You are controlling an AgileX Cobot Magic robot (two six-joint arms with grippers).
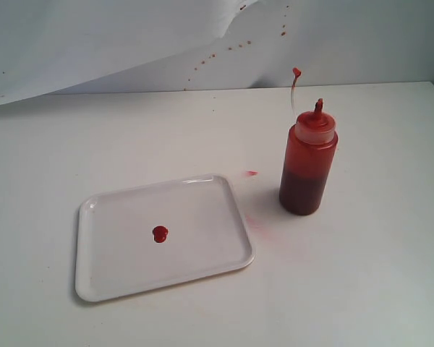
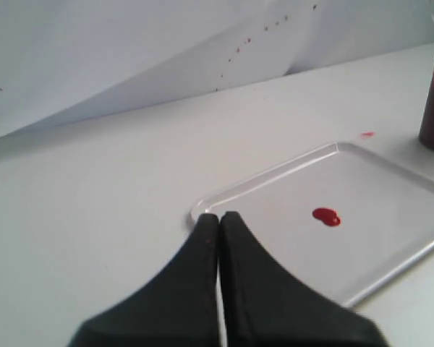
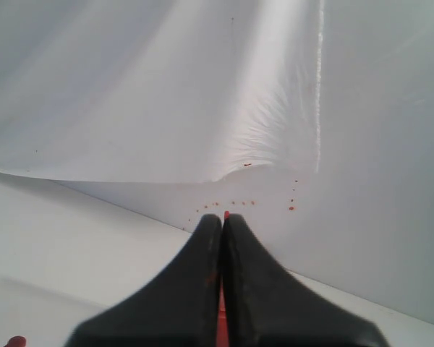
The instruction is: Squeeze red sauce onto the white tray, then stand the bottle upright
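Left wrist view: the left claw [image 2: 219,215] is pressed shut and empty by the white tray [image 2: 390,210] corner. Ahead of it sits the red sauce [image 2: 326,216]. The bottle [image 1: 308,163] stands upright beyond, so both steps look done. The right claw [image 3: 222,215] is likewise closed and empty.

The exterior camera sits high before the white table [image 1: 376,275], tilted down toward the speckled white backdrop sheet [image 1: 94,43]. From mid-range it frames the flat white rectangular tray [image 1: 202,253] at 7 o'clock and the translucent orange-red squeeze bottle [image 1: 308,163] at 3 o'clock. The left wrist camera rides low and close behind the black left gripper [image 2: 219,215], facing across that tray toward bottle and backdrop, all shared with the exterior. The right wrist camera, behind the black right gripper [image 3: 223,217], pitches up at the backdrop, which all three see.
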